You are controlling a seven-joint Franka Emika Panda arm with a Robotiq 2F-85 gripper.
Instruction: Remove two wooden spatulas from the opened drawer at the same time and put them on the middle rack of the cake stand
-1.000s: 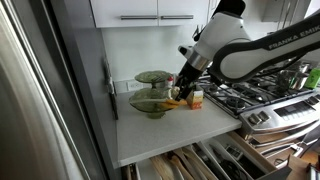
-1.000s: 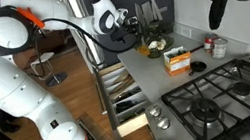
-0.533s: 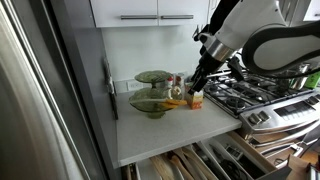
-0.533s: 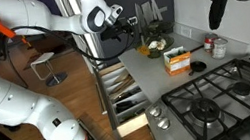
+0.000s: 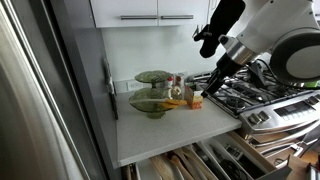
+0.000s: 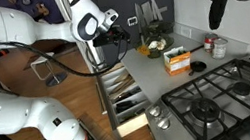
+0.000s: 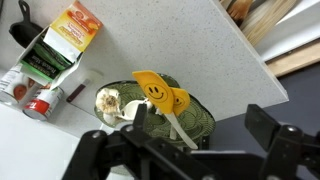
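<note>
Two spatulas with yellow and orange smiley-face heads and pale handles (image 7: 155, 92) lie on a green ribbed plate of the cake stand (image 7: 196, 122). In an exterior view they rest at the lower wide plate (image 5: 176, 100) of the stand (image 5: 152, 77). My gripper (image 7: 200, 120) is open and empty, hovering beside the stand with the handles between its fingers in the wrist view. In both exterior views it (image 5: 212, 85) hangs off to the side of the stand (image 6: 126, 35). The open drawer (image 5: 200, 165) (image 6: 118, 89) holds more wooden utensils.
An orange-and-white carton (image 5: 196, 98) (image 6: 176, 62) (image 7: 62, 42) stands next to the stand. Small jars (image 7: 30, 95) sit behind it. A gas hob (image 5: 250, 92) (image 6: 216, 101) is beside the worktop. A fridge side (image 5: 40, 100) bounds the counter. A white object (image 7: 108, 102) lies on the plate.
My gripper has drawn back up and away from the cake stand, toward the hob side. The spatulas stay on the stand.
</note>
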